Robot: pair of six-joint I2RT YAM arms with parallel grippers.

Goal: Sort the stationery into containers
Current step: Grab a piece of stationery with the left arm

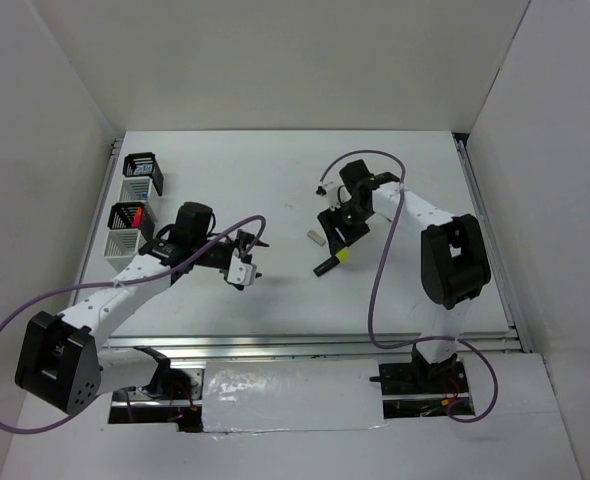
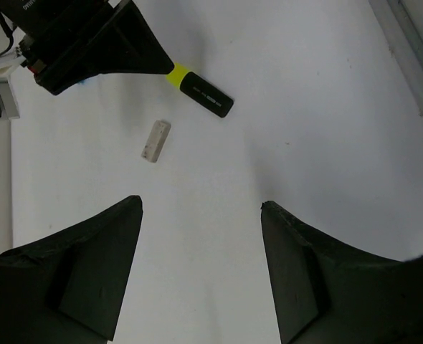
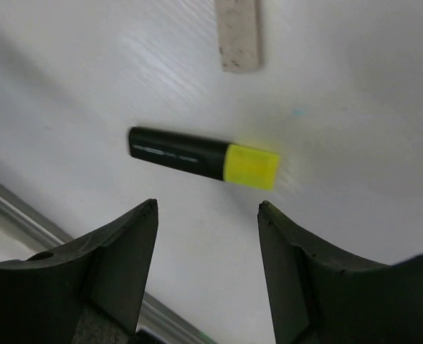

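Right arm: reaches from its base toward the middle of the table (image 1: pixel 275 160), forearm folded back and wrist pitched down. The right gripper (image 1: pixel 337 238) hangs directly over the cap end of the highlighter (image 1: pixel 330 263). From the right wrist view, the right gripper (image 3: pixel 206 208) is spread wide and holds nothing. The highlighter (image 3: pixel 197 154) lies crosswise just beyond the fingertips, in line with the gap but not inside it. Neither finger touches the highlighter.

Highlighter: black body with a yellow cap, lying flat on the table. The cap points toward the right arm's side and the black end toward the left arm's side.

Eraser (image 1: pixel 313 237): small and beige, flat on the table, near the highlighter on the side away from the arm bases, not touching it. In the right wrist view the eraser (image 3: pixel 238 36) sits past the highlighter, well clear of the fingertips.

Left arm: extends well above the table from its base toward the highlighter, wrist roughly level. The left gripper (image 1: pixel 243 266) stops short of the highlighter, apart from it on the left arm's side. From the left wrist view, the left gripper (image 2: pixel 201 204) is spread and empty. The highlighter (image 2: pixel 204 93) and eraser (image 2: pixel 155 140) lie ahead of it, and the right gripper (image 2: pixel 89 43) stands at the yellow cap.

Containers (image 1: pixel 135 205): a row of four cups, black mesh alternating with white slatted. They stand well apart from the highlighter, beyond the left gripper. A red-orange item shows in the second black mesh cup.
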